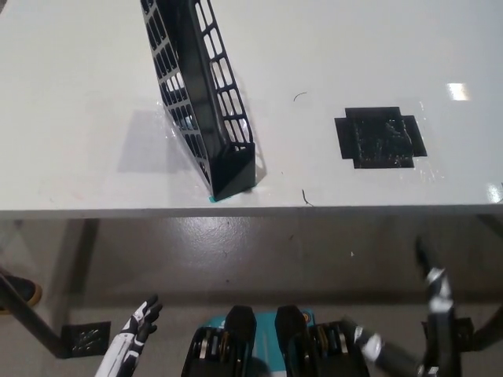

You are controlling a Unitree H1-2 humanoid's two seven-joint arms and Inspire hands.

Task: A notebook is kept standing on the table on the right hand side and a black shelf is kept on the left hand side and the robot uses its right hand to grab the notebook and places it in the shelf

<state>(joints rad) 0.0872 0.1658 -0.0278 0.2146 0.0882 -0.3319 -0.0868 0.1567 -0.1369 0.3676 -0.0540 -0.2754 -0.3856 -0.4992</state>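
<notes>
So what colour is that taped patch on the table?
Black, a cross-shaped patch on the white table, head view.

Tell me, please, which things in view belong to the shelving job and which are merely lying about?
Job: black shelf; table; right hand, blurred, below the table's edge. No notebook shows.
Lying about: black tape patch on the table; left hand, resting at lower left; shoe on the floor.
</notes>
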